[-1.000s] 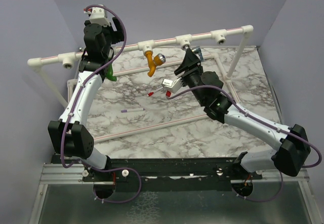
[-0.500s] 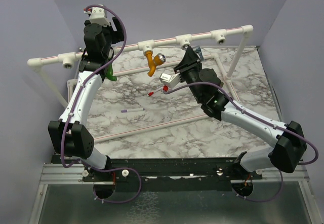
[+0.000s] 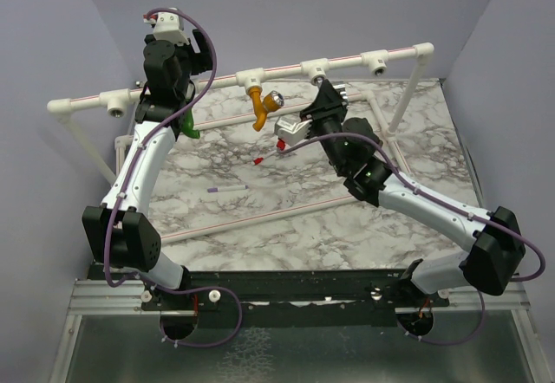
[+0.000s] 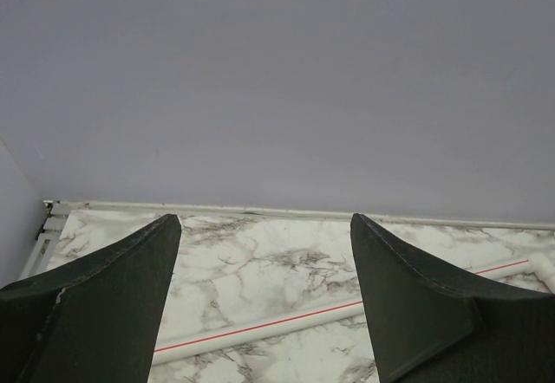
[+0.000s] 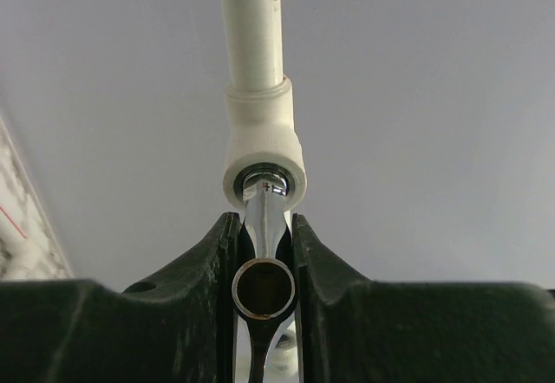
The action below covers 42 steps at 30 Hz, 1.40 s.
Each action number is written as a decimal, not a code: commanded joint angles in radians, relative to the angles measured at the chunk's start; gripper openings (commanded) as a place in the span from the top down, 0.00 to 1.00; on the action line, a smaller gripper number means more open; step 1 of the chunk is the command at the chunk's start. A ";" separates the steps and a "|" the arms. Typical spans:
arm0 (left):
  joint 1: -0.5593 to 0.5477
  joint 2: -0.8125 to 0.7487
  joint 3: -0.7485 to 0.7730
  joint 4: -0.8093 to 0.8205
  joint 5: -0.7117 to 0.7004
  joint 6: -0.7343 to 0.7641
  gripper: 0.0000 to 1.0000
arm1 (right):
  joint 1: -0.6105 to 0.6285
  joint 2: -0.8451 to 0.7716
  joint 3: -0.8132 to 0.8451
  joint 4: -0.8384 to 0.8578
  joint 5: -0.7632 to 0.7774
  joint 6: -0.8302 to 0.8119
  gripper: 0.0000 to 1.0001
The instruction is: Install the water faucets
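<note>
Right gripper (image 5: 264,236) pinches the grey faucet (image 5: 263,211), its end in the mouth of a tee (image 5: 263,153) on the rail (image 3: 286,69) at the far edge of the table (image 3: 347,218). Left gripper (image 4: 264,225) stands spread.

I work in a robot test booth: plain lilac walls (image 3: 286,19) box my marble-print desk (image 3: 260,244), aluminium rail (image 3: 95,296) at six o'clock.
</note>
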 commanded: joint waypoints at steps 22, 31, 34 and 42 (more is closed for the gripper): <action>0.012 0.116 -0.097 -0.265 0.013 0.008 0.19 | 0.006 0.024 -0.062 0.318 0.070 1.416 0.99; 0.011 0.114 -0.096 -0.265 0.016 0.007 0.20 | 0.006 0.002 -0.083 0.310 0.225 1.863 1.00; 0.011 0.113 -0.097 -0.265 0.016 0.007 0.19 | 0.005 -0.011 -0.080 0.259 0.249 2.006 0.99; 0.010 0.116 -0.097 -0.265 0.023 0.003 0.19 | 0.002 -0.066 -0.077 0.059 0.307 2.473 0.99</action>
